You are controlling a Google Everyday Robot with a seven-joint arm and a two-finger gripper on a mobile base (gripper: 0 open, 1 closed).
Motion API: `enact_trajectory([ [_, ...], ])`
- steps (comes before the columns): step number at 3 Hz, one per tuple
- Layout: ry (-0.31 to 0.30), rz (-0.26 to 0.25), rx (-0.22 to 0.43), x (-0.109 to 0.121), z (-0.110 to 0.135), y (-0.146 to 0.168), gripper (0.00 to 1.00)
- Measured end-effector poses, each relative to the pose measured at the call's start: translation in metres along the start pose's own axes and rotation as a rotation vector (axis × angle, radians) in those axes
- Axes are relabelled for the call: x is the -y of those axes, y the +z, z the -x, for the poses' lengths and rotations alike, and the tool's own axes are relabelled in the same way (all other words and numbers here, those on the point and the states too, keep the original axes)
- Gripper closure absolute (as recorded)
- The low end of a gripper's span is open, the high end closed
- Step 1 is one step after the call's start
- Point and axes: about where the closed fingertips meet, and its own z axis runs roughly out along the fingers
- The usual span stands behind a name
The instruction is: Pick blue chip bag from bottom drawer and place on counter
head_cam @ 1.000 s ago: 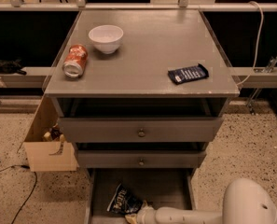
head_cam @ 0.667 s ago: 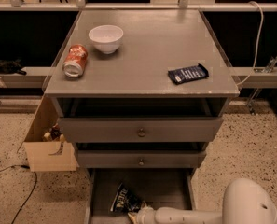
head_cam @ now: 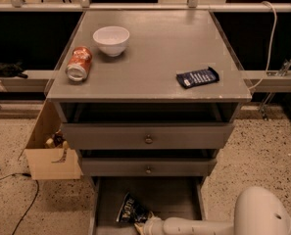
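Note:
The blue chip bag (head_cam: 131,211), crumpled dark blue with white lettering, lies on the floor of the open bottom drawer (head_cam: 177,197), towards its front left. My gripper (head_cam: 142,225) reaches in from the lower right on a white arm and sits at the bag's near right edge, touching or nearly touching it. The counter (head_cam: 155,53) is the grey top of the cabinet above.
On the counter stand a white bowl (head_cam: 111,39), a tipped orange can (head_cam: 79,63) and a small flat dark-blue packet (head_cam: 198,77). The two upper drawers with knobs (head_cam: 148,139) overhang the bottom drawer. A cardboard box (head_cam: 49,153) stands to the cabinet's left. Part of my white arm (head_cam: 262,214) is at the lower right.
Almost nothing: the gripper stays at the bag's edge in the bottom drawer, and the bag has shifted only slightly.

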Motion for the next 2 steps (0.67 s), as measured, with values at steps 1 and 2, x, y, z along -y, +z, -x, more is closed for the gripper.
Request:
enact_trajectory([
  [1, -0.018, -0.022, -0.009, 0.014, 0.011, -0.036, 1.0],
  [2, -0.08, -0.055, 0.005, 0.032, 0.046, -0.07, 1.0],
])
